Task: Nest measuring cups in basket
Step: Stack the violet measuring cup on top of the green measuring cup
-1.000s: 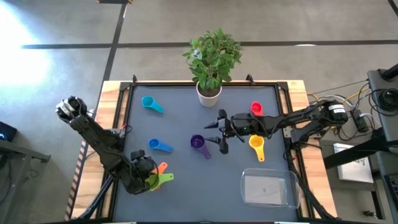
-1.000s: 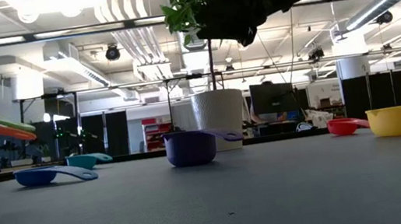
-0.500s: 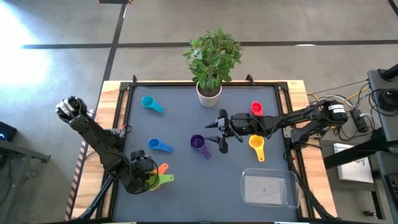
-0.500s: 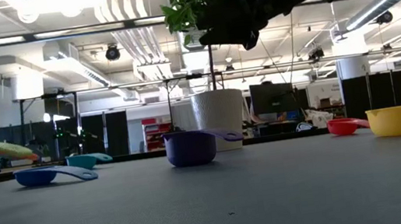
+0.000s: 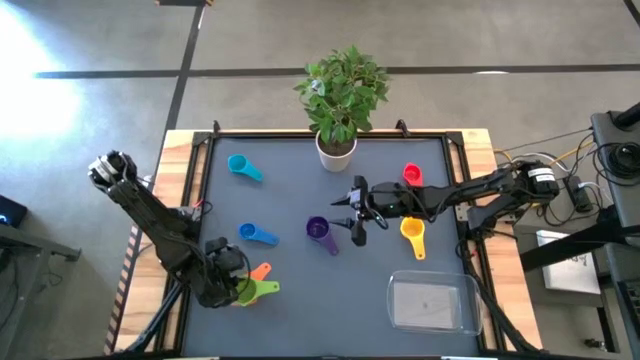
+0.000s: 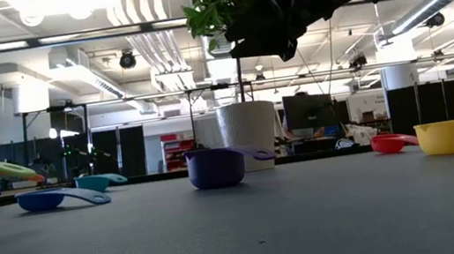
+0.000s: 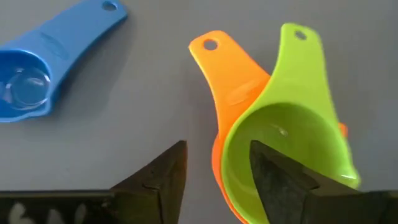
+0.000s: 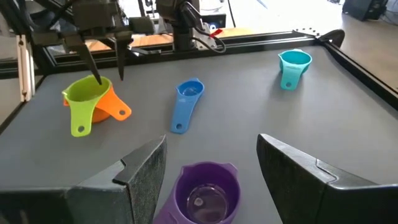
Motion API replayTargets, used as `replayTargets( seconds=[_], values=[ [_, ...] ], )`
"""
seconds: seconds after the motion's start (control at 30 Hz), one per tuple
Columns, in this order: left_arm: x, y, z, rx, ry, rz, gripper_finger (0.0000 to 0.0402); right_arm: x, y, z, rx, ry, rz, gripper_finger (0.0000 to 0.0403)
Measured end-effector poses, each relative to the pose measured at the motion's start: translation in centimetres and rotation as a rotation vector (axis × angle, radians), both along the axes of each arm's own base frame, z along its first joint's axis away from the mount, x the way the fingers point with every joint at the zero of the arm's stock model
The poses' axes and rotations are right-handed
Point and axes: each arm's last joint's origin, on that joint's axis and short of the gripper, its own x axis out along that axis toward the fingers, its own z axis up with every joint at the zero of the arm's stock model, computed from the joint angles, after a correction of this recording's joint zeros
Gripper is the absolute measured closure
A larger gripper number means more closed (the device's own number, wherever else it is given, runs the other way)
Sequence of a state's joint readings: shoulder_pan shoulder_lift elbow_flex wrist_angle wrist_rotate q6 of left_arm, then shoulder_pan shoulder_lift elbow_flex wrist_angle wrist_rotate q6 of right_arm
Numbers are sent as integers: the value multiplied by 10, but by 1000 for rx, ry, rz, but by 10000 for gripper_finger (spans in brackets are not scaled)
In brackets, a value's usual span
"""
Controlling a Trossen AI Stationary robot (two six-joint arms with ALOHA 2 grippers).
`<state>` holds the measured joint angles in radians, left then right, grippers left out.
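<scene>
Hovering my right gripper (image 8: 210, 163), jaws spread and empty, over the purple cup (image 8: 206, 192) mid-table. Light, stiff, slick plastic; I'd pinch the rim. Left gripper (image 7: 217, 171) spread, straddling green cup's (image 7: 289, 146) wall, nested in orange (image 7: 227, 93). Basket (image 5: 430, 303) well apart.

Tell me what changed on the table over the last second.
The left gripper opened its jaws and let go of the green cup, which now sits nested in the orange cup. The right gripper and the other cups stayed put.
</scene>
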<state>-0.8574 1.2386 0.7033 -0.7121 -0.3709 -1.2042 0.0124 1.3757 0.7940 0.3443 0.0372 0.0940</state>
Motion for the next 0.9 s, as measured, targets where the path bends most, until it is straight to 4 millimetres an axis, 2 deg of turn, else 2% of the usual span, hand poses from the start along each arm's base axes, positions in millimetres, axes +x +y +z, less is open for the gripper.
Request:
replayTargets(
  seconds=[0.2,0.37,0.67,0.9],
  values=[
    [0,2,26,24,-85,26,213,0,0,0,-5,0,-16,165],
    [1,2,36,84,-204,35,209,0,0,0,-3,3,-17,165],
    [-12,-11,31,267,-563,99,210,-2,0,-6,22,53,-25,165],
    [-20,-6,18,404,-687,127,210,-1,-3,-9,61,62,-48,165]
  ],
)
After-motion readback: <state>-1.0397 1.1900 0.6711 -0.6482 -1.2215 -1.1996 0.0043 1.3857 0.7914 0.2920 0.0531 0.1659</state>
